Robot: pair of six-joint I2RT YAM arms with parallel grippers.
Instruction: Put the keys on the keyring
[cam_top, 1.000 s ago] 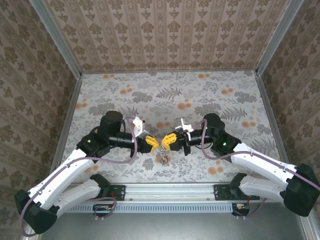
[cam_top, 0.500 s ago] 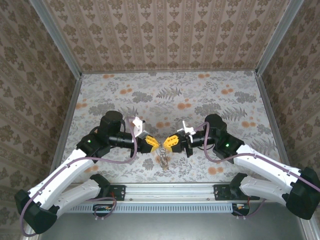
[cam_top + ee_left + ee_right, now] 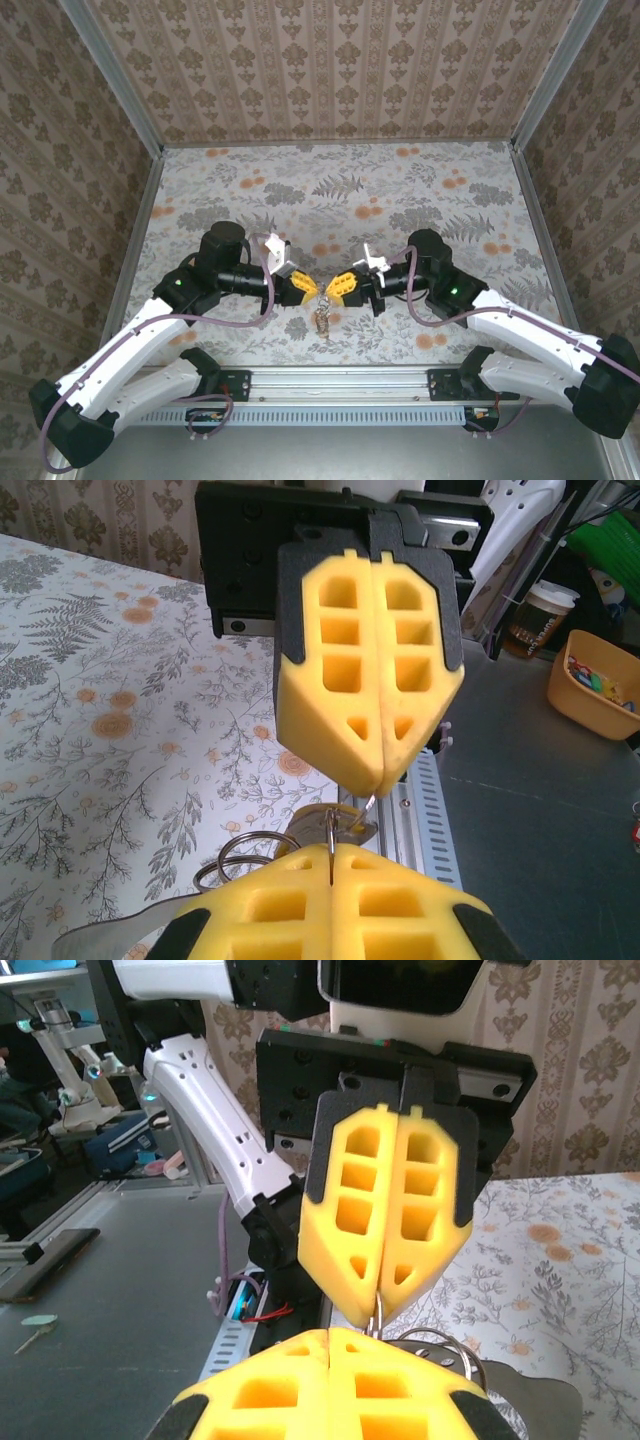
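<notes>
Both arms meet nose to nose above the near-centre of the floral-patterned table (image 3: 400, 190). The left gripper (image 3: 311, 290) points toward 3 o'clock and the right gripper (image 3: 330, 288) toward 9 o'clock. Each has its yellow foam pads pressed together with no gap. Left wrist view: the left gripper (image 3: 330, 852) and the right gripper (image 3: 372, 785) each nip a strand of the thin, dull-metal wire keyring (image 3: 240, 858), tip almost against tip. Right wrist view agrees: a short wire strand runs from the left gripper (image 3: 378, 1315) into the right gripper (image 3: 330, 1335), with the keyring coils (image 3: 432, 1344) just beside the pads. Probable reason for the double pinch: one arm steadies the loop off the table while the other works at the wire to open a way in. From above, the keyring (image 3: 322, 318) hangs at 6 o'clock below the meeting point, its long axis reading 12-to-6. A small key with a yellowish head (image 3: 350, 825) seems tucked among the coils. Its blade direction cannot be told.
</notes>
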